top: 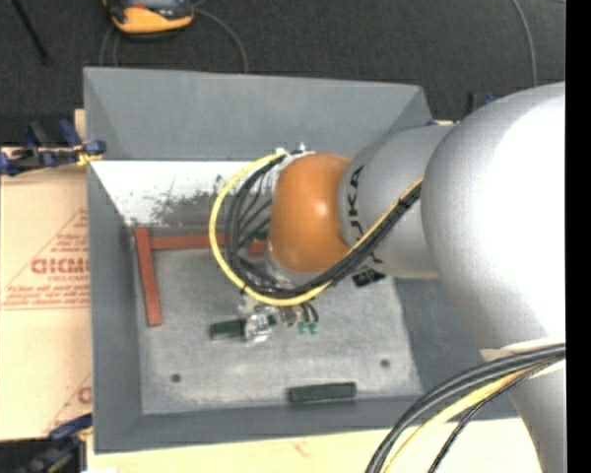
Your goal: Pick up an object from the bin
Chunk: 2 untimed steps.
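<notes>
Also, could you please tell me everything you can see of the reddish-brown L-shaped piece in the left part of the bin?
The reddish-brown L-shaped piece lies flat on the bin's grey floor, in its left part. It looks like a thin, rigid, matte bar; I cannot tell whether it is one piece or two bars meeting at a corner. One limb runs near the left wall towards the front. The other runs rightwards from the rear corner until the arm's cables hide its end. Nothing else visibly touches it.
</notes>
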### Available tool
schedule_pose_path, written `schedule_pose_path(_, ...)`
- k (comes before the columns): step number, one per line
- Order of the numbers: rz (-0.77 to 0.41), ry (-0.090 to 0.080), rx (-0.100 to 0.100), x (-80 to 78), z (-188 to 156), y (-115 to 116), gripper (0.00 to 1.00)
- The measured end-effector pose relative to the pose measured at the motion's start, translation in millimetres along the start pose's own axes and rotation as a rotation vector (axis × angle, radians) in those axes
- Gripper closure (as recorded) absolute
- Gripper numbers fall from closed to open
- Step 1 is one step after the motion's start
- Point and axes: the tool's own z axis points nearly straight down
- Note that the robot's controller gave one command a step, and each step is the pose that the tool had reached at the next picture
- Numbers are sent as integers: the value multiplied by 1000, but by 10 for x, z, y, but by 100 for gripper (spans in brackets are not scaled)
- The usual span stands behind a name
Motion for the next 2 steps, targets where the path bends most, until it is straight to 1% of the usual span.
schedule_pose_path(1, -1, 0, 0, -2, 0, 0, 100)
schedule_pose_path(2, -49, -18, 1, 79, -1724, 196, 100)
